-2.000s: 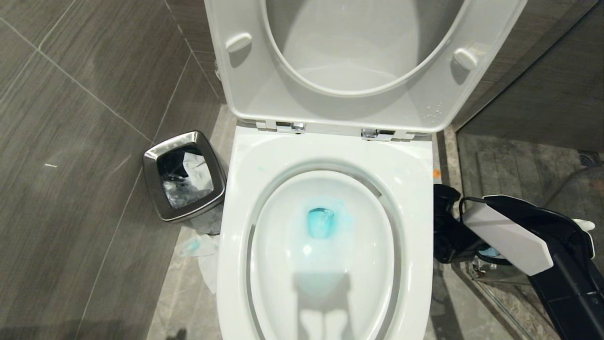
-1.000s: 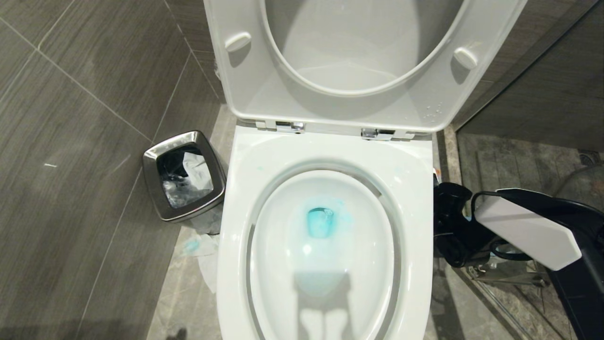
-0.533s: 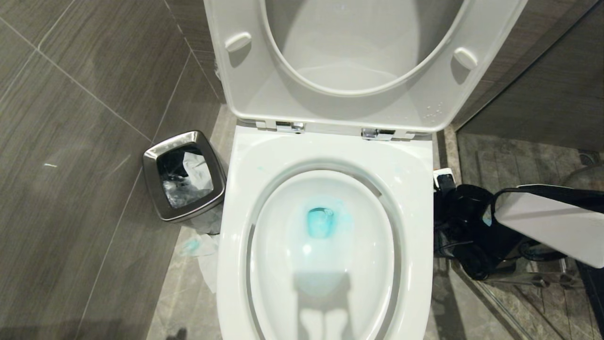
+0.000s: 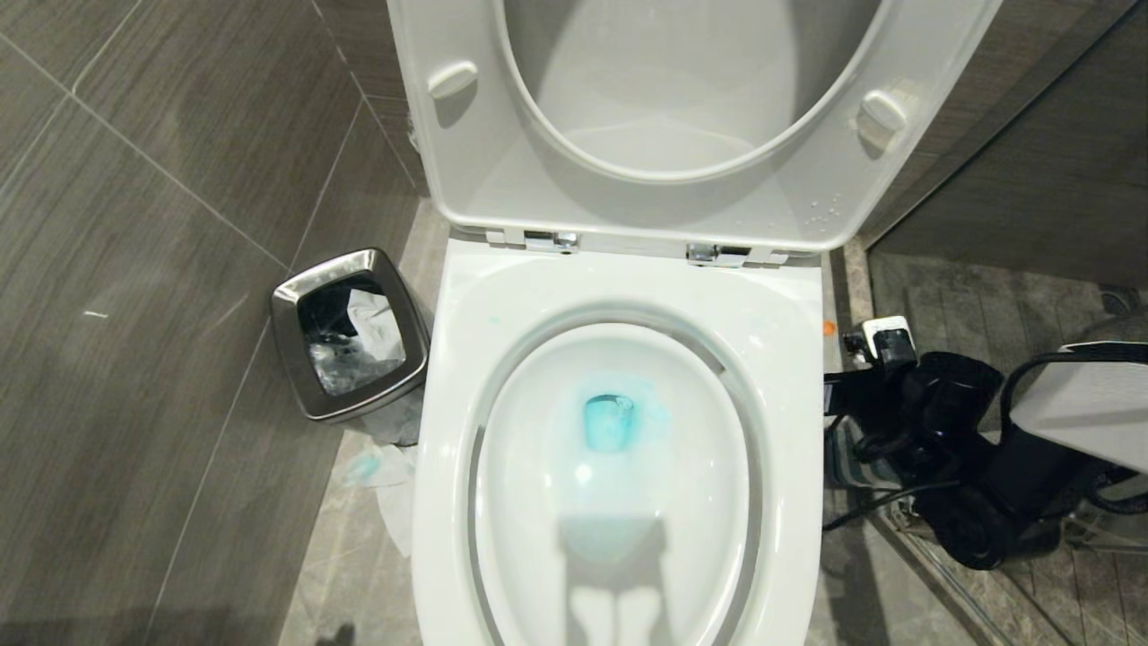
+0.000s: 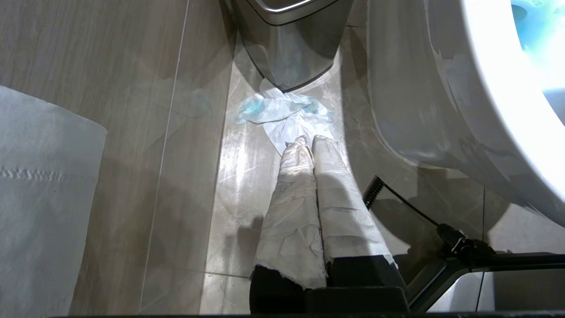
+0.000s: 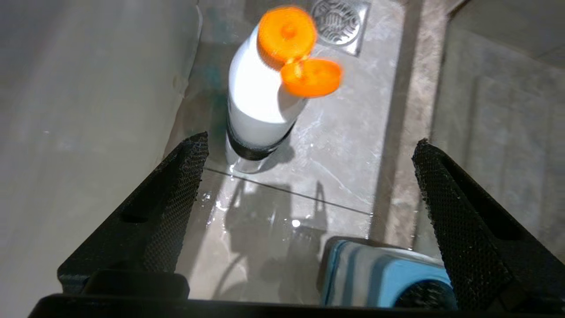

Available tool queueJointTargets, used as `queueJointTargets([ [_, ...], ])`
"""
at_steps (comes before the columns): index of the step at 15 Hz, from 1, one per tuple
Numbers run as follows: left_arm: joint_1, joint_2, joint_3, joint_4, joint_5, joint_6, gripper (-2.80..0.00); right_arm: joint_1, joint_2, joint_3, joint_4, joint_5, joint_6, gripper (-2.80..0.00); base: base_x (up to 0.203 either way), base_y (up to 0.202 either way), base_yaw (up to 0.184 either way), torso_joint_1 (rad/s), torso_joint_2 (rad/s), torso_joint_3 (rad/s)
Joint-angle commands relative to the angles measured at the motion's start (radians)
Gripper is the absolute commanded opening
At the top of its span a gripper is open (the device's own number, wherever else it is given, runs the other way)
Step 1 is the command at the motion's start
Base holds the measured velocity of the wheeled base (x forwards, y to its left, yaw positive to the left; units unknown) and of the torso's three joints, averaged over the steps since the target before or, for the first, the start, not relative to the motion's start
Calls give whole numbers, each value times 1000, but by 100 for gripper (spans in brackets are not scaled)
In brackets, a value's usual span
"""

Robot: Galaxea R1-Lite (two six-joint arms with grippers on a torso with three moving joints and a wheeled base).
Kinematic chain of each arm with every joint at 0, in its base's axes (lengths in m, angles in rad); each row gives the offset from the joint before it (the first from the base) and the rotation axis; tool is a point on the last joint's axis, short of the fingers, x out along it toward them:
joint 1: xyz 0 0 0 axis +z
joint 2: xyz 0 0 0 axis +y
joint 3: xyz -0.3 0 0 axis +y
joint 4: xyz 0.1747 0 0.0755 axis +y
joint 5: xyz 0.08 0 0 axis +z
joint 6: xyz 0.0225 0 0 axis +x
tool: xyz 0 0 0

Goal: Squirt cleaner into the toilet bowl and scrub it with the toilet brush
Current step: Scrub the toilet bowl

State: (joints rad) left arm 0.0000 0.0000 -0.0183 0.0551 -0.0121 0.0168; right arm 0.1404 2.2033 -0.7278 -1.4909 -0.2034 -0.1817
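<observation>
Toilet bowl [image 4: 619,467] sits centre, seat and lid raised, blue cleaner pooled at its drain. Right end effector [image 6: 309,176] hangs beside the bowl's right edge, jaws spread wide, holding nothing; below it stand the orange-capped bottle [image 6: 265,97] (cap flipped open) and the blue-grey brush holder [image 6: 375,278]. Left end effector [image 5: 309,145] is closed, empty, over floor between bin [image 4: 350,336] and bowl.

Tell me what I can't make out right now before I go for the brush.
- Brush handle: in no view. Right wrist view shows only the holder, cut off by the bottom edge.
- Holder in head view: partly hidden behind the right arm.
- Bottle: cap blurred in right wrist view.
- Bowl front: cut off by the head view's bottom edge.
</observation>
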Motion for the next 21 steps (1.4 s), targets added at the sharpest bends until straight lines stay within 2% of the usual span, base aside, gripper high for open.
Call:
queueJointTargets([
  [1, 1, 0, 0, 0, 0, 0, -280, 2, -94, 68, -9, -4, 0, 0, 0, 0, 0, 0, 0, 0],
  [3, 0, 0, 0, 0, 1, 2, -280, 7, -154, 135, -9, -11, 0, 0, 0, 0, 0, 0, 0, 0],
  [8, 0, 0, 0, 0, 0, 2, -280, 19, -316, 291, -8, -85, -2, 0, 0, 0, 0, 0, 0, 0],
  [11, 1, 0, 0, 0, 1, 2, -280, 19, -369, 318, 9, -115, -4, 0, 0, 0, 0, 0, 0, 0],
  [17, 0, 0, 0, 0, 0, 2, -280, 20, -426, 328, 13, -115, -12, 0, 0, 0, 0, 0, 0, 0],
  [21, 0, 0, 0, 0, 1, 3, -280, 42, -517, 354, 62, -117, -57, 0, 0, 0, 0, 0, 0, 0],
])
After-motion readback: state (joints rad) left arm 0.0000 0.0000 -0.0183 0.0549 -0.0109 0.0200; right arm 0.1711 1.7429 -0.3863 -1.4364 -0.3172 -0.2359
